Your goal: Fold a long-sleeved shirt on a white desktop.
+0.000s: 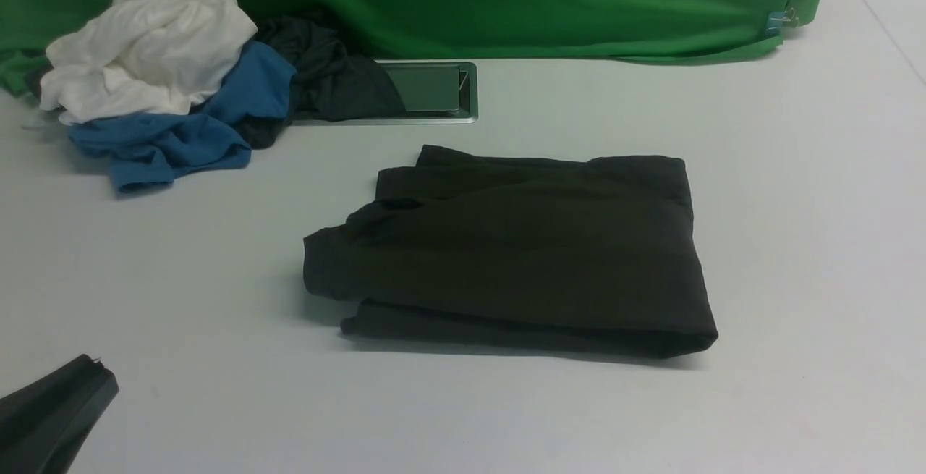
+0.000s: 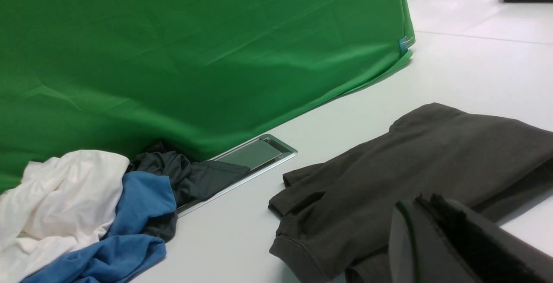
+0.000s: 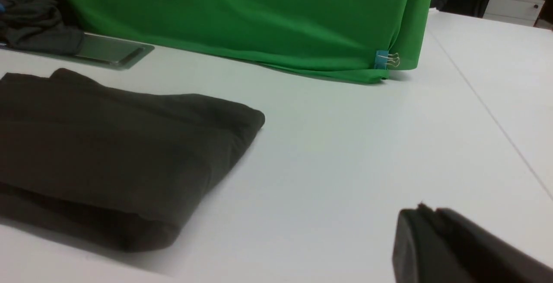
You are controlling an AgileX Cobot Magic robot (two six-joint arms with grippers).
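Black knit, one item: the shirt (image 1: pixel 514 257) lies in your front view as a squarish folded bundle at the middle of the desktop (image 1: pixel 796 242), its long axis running left to right, the folded edge toward your right and the looser cuff and hem ends toward your left. Pile (image 1: pixel 181 90) of white, blue and dark garments sits well apart at the far left, against the green cloth (image 1: pixel 506 3) and partly over the hatch (image 1: pixel 434 90). Left gripper (image 1: pixel 98 369) shows only at the near left corner, jaws together, holding nothing, well clear of the shirt; the shirt lies forward and to its right. Right gripper does not appear in this view. Left wrist view: shirt (image 2: pixel 410 166) fills the area just beyond the left gripper (image 2: pixel 432 201), whose tips are pressed together and empty; they do not brush the cloth, but hang high above the table, well to the left of the shirt. Right wrist view: shirt (image 3: pixel 108 153) shows its neat folded corner, bare desktop (image 3: pixel 345 153) between it and the right gripper (image 3: pixel 421 209), which looks all but closed with nothing in it and is apart from the cloth. Judgement: the fold looks essentially done, and by the wrist views your left arm is the nearer one should any tidying of the loose end be wanted.
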